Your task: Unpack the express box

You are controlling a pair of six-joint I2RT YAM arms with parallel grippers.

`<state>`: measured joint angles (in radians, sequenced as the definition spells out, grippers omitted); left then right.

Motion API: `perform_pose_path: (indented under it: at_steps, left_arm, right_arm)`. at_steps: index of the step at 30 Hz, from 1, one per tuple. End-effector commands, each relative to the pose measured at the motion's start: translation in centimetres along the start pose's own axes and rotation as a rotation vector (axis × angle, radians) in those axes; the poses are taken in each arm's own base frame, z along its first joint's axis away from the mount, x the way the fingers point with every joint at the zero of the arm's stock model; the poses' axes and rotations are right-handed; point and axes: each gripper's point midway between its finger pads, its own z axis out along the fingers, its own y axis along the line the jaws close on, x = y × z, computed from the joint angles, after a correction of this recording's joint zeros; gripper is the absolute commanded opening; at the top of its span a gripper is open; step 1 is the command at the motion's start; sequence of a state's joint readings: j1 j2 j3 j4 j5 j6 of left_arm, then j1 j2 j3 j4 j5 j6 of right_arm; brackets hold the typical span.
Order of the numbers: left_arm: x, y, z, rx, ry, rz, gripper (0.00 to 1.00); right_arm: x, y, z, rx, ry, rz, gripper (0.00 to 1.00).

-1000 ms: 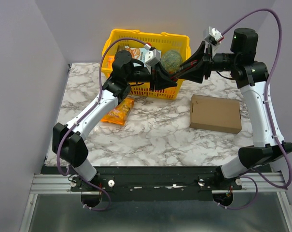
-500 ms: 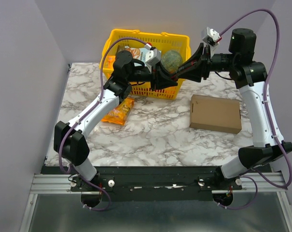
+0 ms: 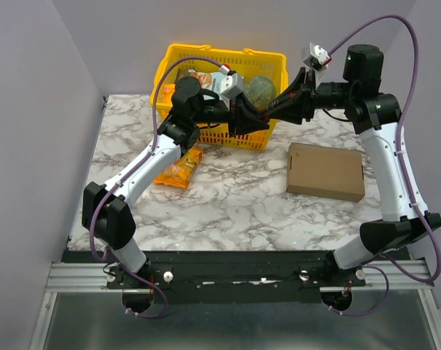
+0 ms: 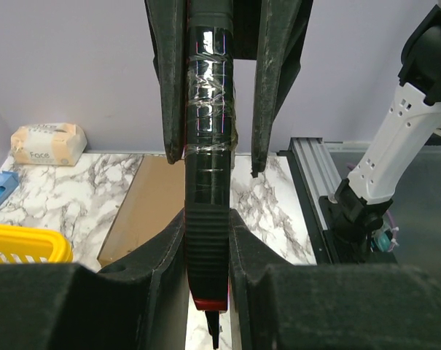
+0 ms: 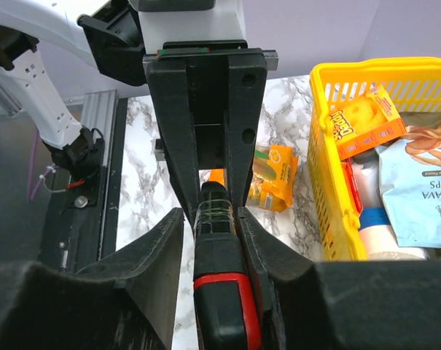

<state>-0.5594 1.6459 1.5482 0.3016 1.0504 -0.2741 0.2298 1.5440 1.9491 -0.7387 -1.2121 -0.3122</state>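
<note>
Near edge: a metal rail [image 3: 242,275] carries both arm bases, with a grey metal sheet below it.
Surface: a white table [image 3: 227,200] with grey marble veining. Plain lilac walls close it in on the left, at the back and on the right.
Express box: the express box [image 3: 326,172] lies flat on the right half of the table with its lid down. It is well apart from both grippers and near the right arm's white upper link.
Snack bag: an orange snack bag [image 3: 178,167] lies flat left of centre, just short of the basket and partly under the left arm.
Left arm: it climbs diagonally from the near left, bends in front of the basket and points its forearm to the right.
Right arm: it rises along the right edge to a high elbow, and its forearm turns left and downward.
Meeting point: the two grippers face each other tip to tip, in line with the basket's near right corner.
Left gripper: the left gripper [image 4: 207,219] is narrowly parted and clamps a black tool [image 4: 208,109] that is wrapped in clear tape.
Right gripper: the right gripper [image 5: 211,213] is drawn in around the tool's other end. Its own view shows a gap between the left finger and the tool, and the left wrist view shows a slit beside one finger, so the grip is not yet firm.
Far edge: a yellow basket [image 3: 220,51] holds an orange carton [image 5: 362,120], a pale chips bag [image 5: 424,197] and a green round item [image 3: 260,89].
</note>
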Motion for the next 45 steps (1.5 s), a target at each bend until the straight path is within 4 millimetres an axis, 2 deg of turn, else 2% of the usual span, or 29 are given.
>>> perform_pose_path:
  at_steps: [1, 5, 8, 9, 11, 12, 14, 15, 17, 18, 20, 22, 24, 26, 27, 29, 30, 31, 32, 33, 34, 35, 36, 37, 38, 39, 40, 42, 45]
  left_arm:
    - [-2.1, 0.5, 0.2, -0.019, -0.042, 0.054, 0.0]
    - [-1.8, 0.8, 0.2, -0.035, -0.035, 0.055, 0.0]
    - [-1.0, 1.0, 0.1, -0.046, -0.01, 0.05, 0.01]
    - [-0.1, 1.3, -0.1, -0.058, 0.017, 0.044, 0.09]
    - [1.0, 2.5, -0.6, -0.137, 0.055, 0.051, 0.5]
    - [3.2, 2.8, -1.3, -0.175, 0.119, 0.009, 0.56]
    - [4.3, 4.1, -3.0, -0.281, 0.197, 0.145, 0.6]
    - [6.9, 3.8, -4.0, -0.293, 0.266, 0.135, 0.61]
    - [7.1, 3.1, -5.5, -0.323, 0.304, 0.256, 0.63]
    - [9.0, 2.4, -5.9, -0.308, 0.333, 0.256, 0.63]
    - [9.1, 0.0, -5.2, -0.227, 0.334, 0.371, 0.64]
    - [10.3, -1.8, -4.0, -0.156, 0.339, 0.414, 0.65]
    - [10.6, -3.4, -1.6, -0.106, 0.317, 0.444, 0.66]
    - [12.1, -4.6, 1.4, -0.061, 0.323, 0.437, 0.66]
    - [11.1, -4.3, 2.7, -0.067, 0.304, 0.459, 0.66]
    - [13.7, -3.3, 5.5, -0.075, 0.357, 0.435, 0.66]
    - [12.1, -3.8, 7.9, -0.072, 0.334, 0.436, 0.66]
    - [15.0, -2.2, 9.4, -0.1, 0.398, 0.385, 0.66]
    - [15.3, -1.5, 10.6, -0.114, 0.41, 0.355, 0.66]
    - [12.8, -0.9, 12.5, -0.131, 0.37, 0.355, 0.65]
    - [16.5, 0.6, 13.9, -0.151, 0.416, 0.251, 0.64]
    - [17.0, 1.7, 14.7, -0.19, 0.417, 0.222, 0.63]
    - [15.4, 2.7, 16.1, -0.212, 0.363, 0.222, 0.63]
    - [18.5, 3.8, 17.2, -0.219, 0.39, 0.185, 0.62]
    - [19.0, 4.6, 17.9, -0.24, 0.382, 0.184, 0.62]
    - [17.4, 5.5, 18.9, -0.264, 0.331, 0.211, 0.62]
    - [20.0, 6.4, 19.6, -0.278, 0.353, 0.197, 0.62]
    - [20.2, 7.2, 20.3, -0.299, 0.324, 0.21, 0.61]
    - [23.7, 7.5, 20.1, -0.288, 0.373, 0.194, 0.6]
  right_arm:
    - [1.2, 0.0, 0.3, 0.005, 0.027, 0.032, 0.4]
    - [0.8, -0.1, 0.3, 0.012, 0.016, 0.045, 0.05]
    - [0.2, -0.4, 0.2, 0.038, 0.005, 0.042, 0.0]
    - [-0.1, -0.4, 0.2, 0.048, 0.001, 0.039, 0.0]
    - [-1.1, -1.0, -0.4, 0.104, -0.007, 0.053, 0.01]
    - [-1.5, -2.5, -1.9, 0.199, -0.007, 0.058, 0.01]
    - [-2.5, -4.7, -4.5, 0.384, -0.011, 0.068, 0.0]
    - [-3.1, -6.3, -7.6, 0.583, 0.0, 0.029, 0.0]
    - [-1.9, -7.7, -10.8, 0.774, 0.041, 0.01, 0.0]
    - [-2.2, -7.9, -14.3, 0.974, 0.049, -0.009, 0.0]
    - [0.1, -8.5, -17.9, 1.181, 0.081, 0.062, 0.0]
    - [1.1, -7.8, -24.2, 1.483, 0.05, 0.145, 0.0]
    - [4.0, -7.3, -29.6, 1.689, 0.062, 0.238, 0.0]
    - [5.0, -6.1, -31.7, 1.743, 0.032, 0.282, 0.0]
    - [6.5, -6.0, -32.1, 1.721, 0.059, 0.305, 0.0]
    - [6.8, -5.4, -32.4, 1.713, 0.081, 0.274, 0.0]
    - [7.3, -5.3, -32.8, 1.717, 0.087, 0.278, 0.01]
    - [7.2, -5.1, -32.7, 1.7, 0.081, 0.265, 0.0]
    - [6.6, -4.9, -32.8, 1.692, 0.07, 0.234, 0.0]
    - [6.5, -5.0, -32.6, 1.66, 0.078, 0.203, 0.0]
    - [7.3, -5.1, -32.5, 1.649, 0.093, 0.204, 0.0]
    - [7.2, -5.3, -32.4, 1.638, 0.09, 0.183, 0.0]
    - [7.3, -5.2, -31.9, 1.612, 0.092, 0.177, 0.0]
    - [7.0, -5.2, -31.7, 1.602, 0.088, 0.173, 0.0]
    - [7.3, -5.0, -31.5, 1.592, 0.098, 0.192, 0.01]
    - [7.1, -4.8, -31.4, 1.589, 0.092, 0.192, 0.0]
    - [6.9, -4.7, -31.3, 1.588, 0.087, 0.19, 0.01]
    - [7.0, -4.5, -31.2, 1.591, 0.073, 0.199, 0.0]
    - [7.2, -4.3, -30.8, 1.574, 0.064, 0.214, 0.0]
